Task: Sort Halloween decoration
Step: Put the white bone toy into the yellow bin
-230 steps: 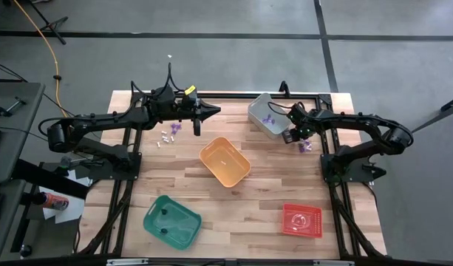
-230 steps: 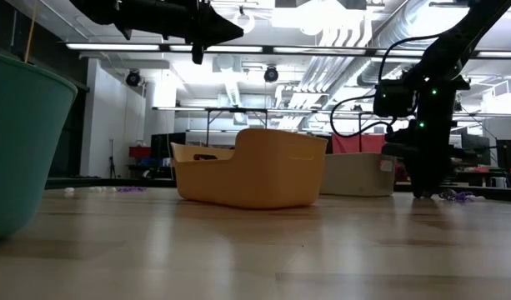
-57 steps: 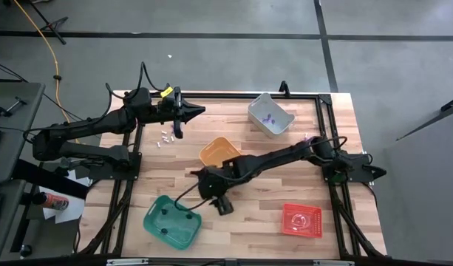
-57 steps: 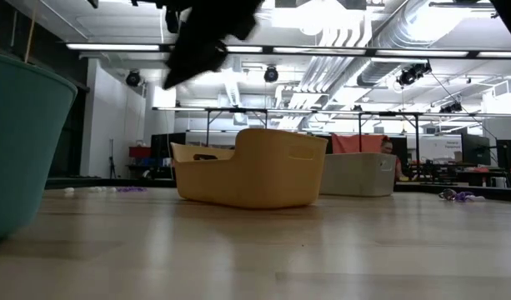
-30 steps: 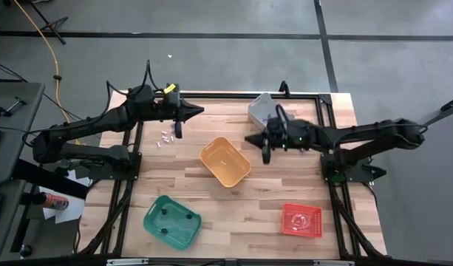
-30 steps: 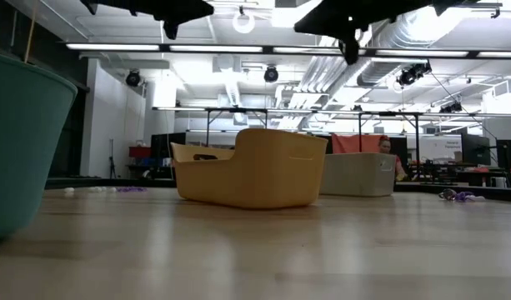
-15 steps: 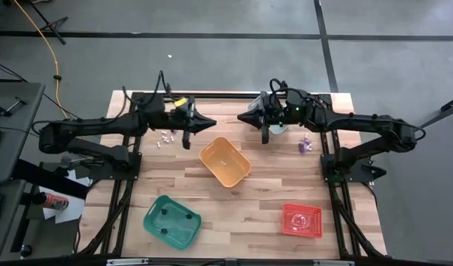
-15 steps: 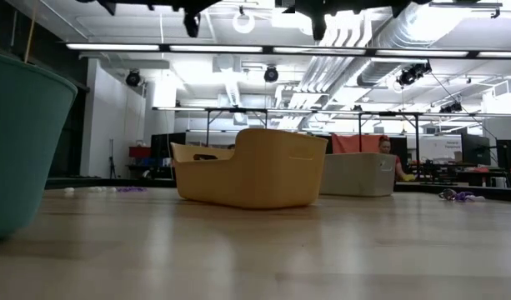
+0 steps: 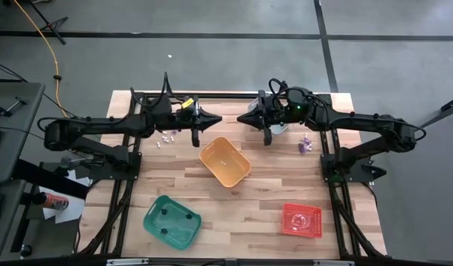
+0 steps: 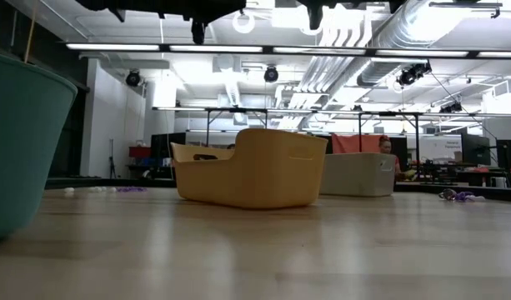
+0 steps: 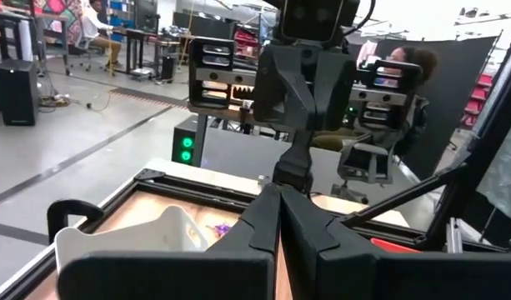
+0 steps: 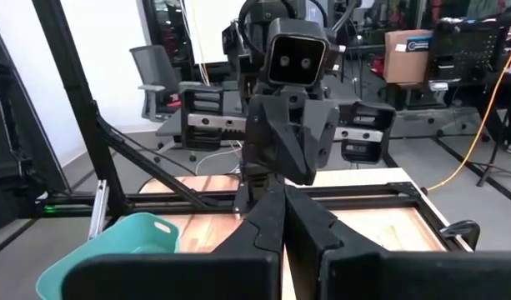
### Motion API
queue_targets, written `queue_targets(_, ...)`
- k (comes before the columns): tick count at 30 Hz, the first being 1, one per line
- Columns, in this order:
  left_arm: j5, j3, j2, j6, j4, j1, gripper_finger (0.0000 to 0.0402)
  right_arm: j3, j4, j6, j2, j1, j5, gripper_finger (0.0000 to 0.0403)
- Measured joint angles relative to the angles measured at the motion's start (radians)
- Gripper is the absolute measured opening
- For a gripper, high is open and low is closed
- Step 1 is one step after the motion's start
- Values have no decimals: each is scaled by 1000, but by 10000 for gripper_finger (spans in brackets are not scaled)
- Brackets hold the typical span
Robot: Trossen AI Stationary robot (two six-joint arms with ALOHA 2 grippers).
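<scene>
Purple trinkets (image 9: pixel 305 145) lie on the table to the right of the grey bin (image 9: pixel 279 127). Whitish ones (image 9: pixel 165 137) lie near the far left; the low view shows purple trinkets (image 10: pixel 130 189) there too. More purple (image 11: pixel 217 227) shows inside the grey bin (image 11: pixel 147 237). My left gripper (image 9: pixel 217 119) and right gripper (image 9: pixel 241 120) hang level and high above the table's far middle. They point tip to tip, a short gap apart, both shut and holding nothing. My left gripper (image 11: pixel 278 218) faces the right arm; my right gripper (image 12: pixel 283 218) faces the left arm.
An orange bin (image 9: pixel 225 161) stands at the table's middle, just nearer than the two grippers. A green bin (image 9: pixel 172 220) stands at the near left and a red bin (image 9: pixel 301 219) at the near right. A person (image 10: pixel 387 148) sits in the room beyond the table.
My right gripper has risen and gone toward the table's left from beside the grey bin, rolling as it went, and now points at the left gripper. My left gripper has barely moved. No trinket or bin has moved.
</scene>
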Motion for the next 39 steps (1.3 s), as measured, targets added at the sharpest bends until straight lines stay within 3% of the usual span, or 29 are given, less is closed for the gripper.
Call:
queue_targets(10,92,0,-5,26,0,33,0,0,-1,2,0,0,4,0)
queue_targets(25,91,0,-5,88,-4,34,0,-1,-1,1,0,0,4,0)
queue_targets(28,60,1,-6,29,-36,41,0,-1,-6,0,0,-5,4,0)
queue_targets(32,-86,2,-6,-143,-264,120,2,-1,-43,0,0,-5,39,0)
queue_targets(39,-156,1,11,-236,-794,265,38,-2,-131,23,0,-5,138,0)
